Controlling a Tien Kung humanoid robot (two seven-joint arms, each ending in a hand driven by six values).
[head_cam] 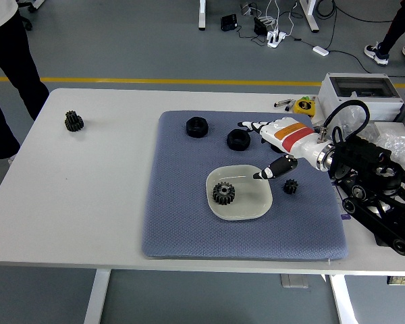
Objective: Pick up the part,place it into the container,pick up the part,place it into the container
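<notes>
head view | right robot hand (270, 145) is held open and empty above the blue mat (182, 223), far-right of the container (260, 206) | one gear (223, 193) lies in the container | small gear (290, 185) just right of it is judged next, to be approached from above, fingers spread.

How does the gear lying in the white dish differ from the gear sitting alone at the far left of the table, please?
The gear in the dish rests inside the white dish on the blue mat; the far-left gear sits on the bare white table, off the mat. The dish gear lies flat, its toothed face and centre hole upward; the far-left gear looks taller, like a stacked double gear. Both are dark and toothed, and nothing touches either.
</notes>
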